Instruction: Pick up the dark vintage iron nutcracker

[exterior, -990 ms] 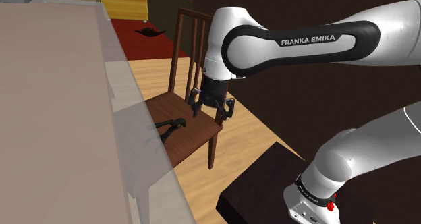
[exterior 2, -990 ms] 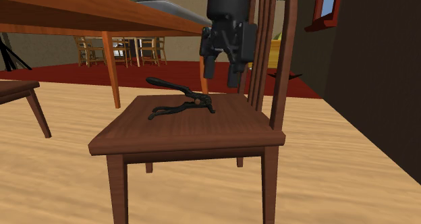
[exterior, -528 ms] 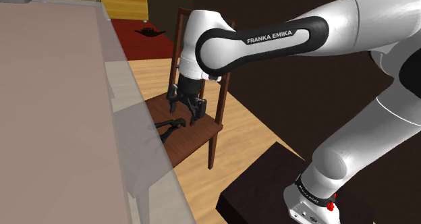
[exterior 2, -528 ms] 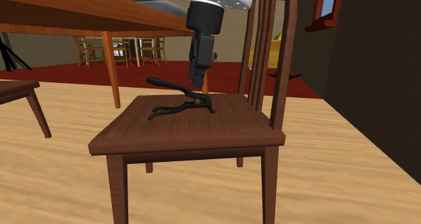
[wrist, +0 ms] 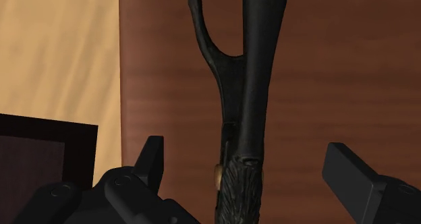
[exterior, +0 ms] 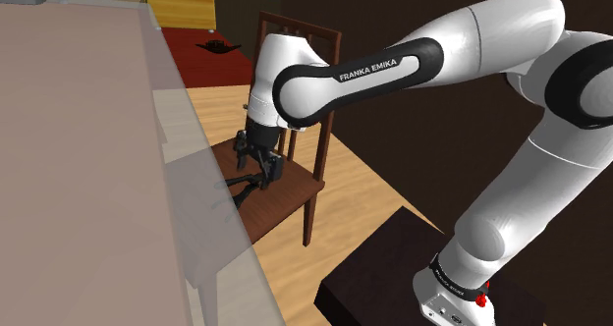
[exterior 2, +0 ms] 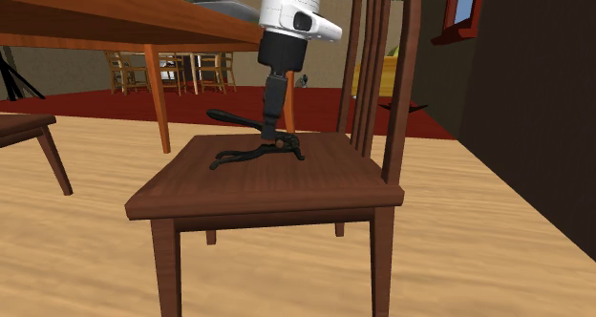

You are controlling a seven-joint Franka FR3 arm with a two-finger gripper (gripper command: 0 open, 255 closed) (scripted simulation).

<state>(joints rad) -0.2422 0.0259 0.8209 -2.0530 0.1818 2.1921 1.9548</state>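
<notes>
- At the second exterior view's left, an orange-brown wooden table (exterior 2: 95, 21) on slim legs stands beyond the chair.
- The dark, rough-cast iron nutcracker (exterior 2: 256, 151) lies on the smooth reddish-brown wooden chair seat (exterior 2: 267, 193). Its long curved handles spread leftward and its hinge points right. It hasn't shifted.
- The all-black hand (exterior 2: 271, 132), higher and further right a second ago, has come down near the hinge end.
- The wrist view shows its fingers (wrist: 152, 158) released, standing either side of the pebbled handle without touching it. From the second exterior view they merge into one bar.
- Rightmost rises the chair's slatted back (exterior 2: 382, 67).
</notes>
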